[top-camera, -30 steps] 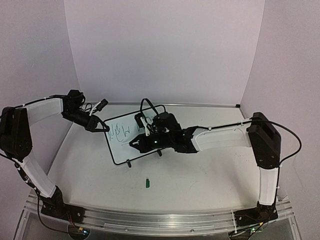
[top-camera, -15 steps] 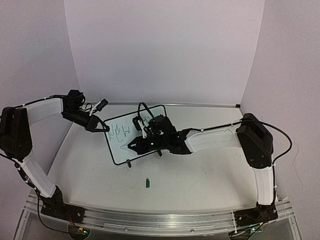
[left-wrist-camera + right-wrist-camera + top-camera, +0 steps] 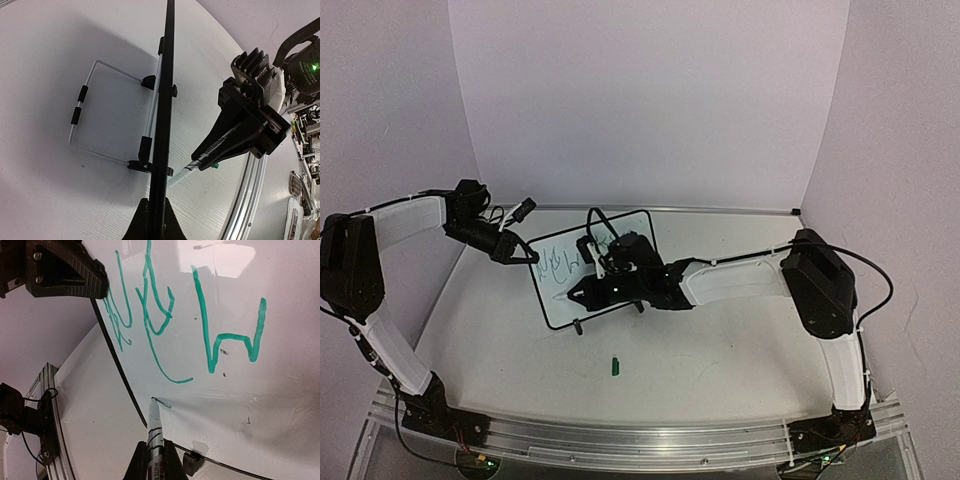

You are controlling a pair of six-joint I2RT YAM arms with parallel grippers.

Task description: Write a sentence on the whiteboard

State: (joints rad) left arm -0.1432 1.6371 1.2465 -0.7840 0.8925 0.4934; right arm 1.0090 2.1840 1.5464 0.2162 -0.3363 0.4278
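The left gripper (image 3: 527,256) pinches the whiteboard (image 3: 557,300) by its edge. The right gripper (image 3: 576,294) clamps a marker (image 3: 155,436), its tip touching the board beside the green writing (image 3: 232,336).

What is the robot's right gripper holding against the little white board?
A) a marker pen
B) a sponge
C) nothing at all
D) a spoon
A: the right gripper is shut on a slim white marker pen whose tip touches the small glossy white whiteboard, close to the green handwritten sentence.
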